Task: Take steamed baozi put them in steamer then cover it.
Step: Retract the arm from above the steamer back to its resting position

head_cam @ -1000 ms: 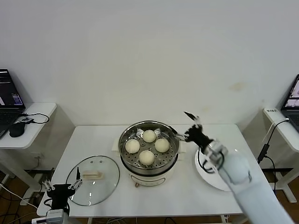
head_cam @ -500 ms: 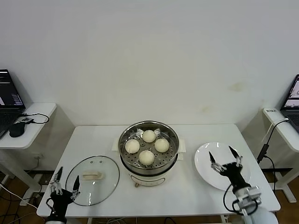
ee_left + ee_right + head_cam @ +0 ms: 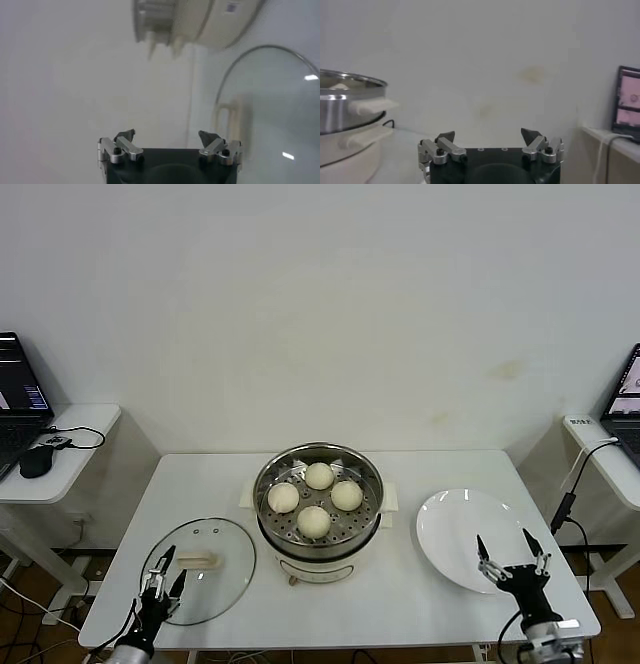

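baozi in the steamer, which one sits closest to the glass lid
The left baozi of the four: it sits on the steamer's side facing the lid; the other three lie farther right.

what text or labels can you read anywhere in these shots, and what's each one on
None can be read.
Small dark label on the underside of the steamer base: too blurred to read.
Laptop screen on the left side table: lit, contents too small.
Laptop screen at the right: lit, contents too blurred.
The cover, plate and baozi show no markings.

Plain white wall [image 3: 320, 314]; white table [image 3: 440, 604]; side desks, laptop [image 3: 20, 399] left.
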You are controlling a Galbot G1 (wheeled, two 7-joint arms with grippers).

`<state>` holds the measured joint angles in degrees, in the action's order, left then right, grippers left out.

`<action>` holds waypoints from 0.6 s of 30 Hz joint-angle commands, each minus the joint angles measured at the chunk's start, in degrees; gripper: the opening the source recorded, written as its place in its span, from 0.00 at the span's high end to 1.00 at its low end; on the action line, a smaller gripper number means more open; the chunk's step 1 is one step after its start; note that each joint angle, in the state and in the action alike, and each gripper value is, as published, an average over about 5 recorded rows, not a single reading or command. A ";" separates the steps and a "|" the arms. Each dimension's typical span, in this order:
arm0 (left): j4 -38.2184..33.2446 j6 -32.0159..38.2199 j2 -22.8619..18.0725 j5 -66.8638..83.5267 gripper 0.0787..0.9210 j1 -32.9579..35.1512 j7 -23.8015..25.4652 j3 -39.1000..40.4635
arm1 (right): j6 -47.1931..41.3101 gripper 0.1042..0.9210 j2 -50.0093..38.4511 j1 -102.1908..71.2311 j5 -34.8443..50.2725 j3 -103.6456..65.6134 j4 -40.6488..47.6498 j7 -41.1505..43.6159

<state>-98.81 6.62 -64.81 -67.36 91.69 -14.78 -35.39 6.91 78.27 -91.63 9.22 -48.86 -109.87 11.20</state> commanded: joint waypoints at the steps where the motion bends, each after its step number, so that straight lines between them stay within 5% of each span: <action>1: 7.29 0.94 2.11 -5.36 0.12 -6.23 0.07 2.43 | 0.73 0.12 1.76 -2.68 -0.30 -1.93 -0.34 0.03; 18: 11.00 0.76 2.38 -4.69 0.12 -13.59 0.61 5.56 | 1.46 0.12 2.07 -4.69 -0.51 -1.92 0.97 0.23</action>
<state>-90.54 7.28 -62.94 -71.44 82.39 -14.29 -31.11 8.19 80.06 -95.44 8.73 -50.41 -109.21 11.42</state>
